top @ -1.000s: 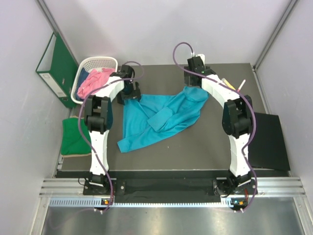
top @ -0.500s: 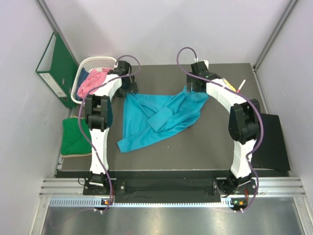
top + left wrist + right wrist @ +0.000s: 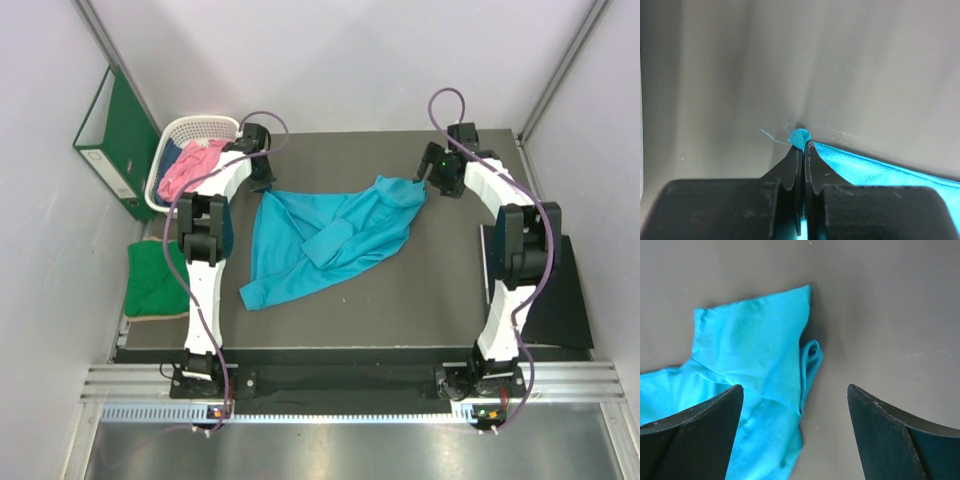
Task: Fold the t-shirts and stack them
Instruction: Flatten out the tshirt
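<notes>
Surface: a dark grey matte table point(image 3: 420, 300) between pale walls, with a flat black panel point(image 3: 550, 290) at its right edge.
Basket point(image 3: 205, 122): oval white plastic lattice at the far-left corner. It holds a crumpled pink shirt point(image 3: 188, 168) that spills over the rim, with something dark blue under it.
Binder point(image 3: 115, 140): rigid and green, leaning on the left wall beside the basket.
Green shirt point(image 3: 152, 280): folded into a soft square pad at the table's left edge, beside the left arm.
Teal shirt point(image 3: 320, 240): thin smooth cloth, rumpled and spread over the middle of the table, with one sleeve lying across the body.
Left claw point(image 3: 802, 145): pinched tight on the teal shirt's far-left corner. A nub of cloth and a loose thread poke past the tips.
Right claw point(image 3: 794, 390): jaws wide apart over the shirt's far-right corner, gripping nothing.
</notes>
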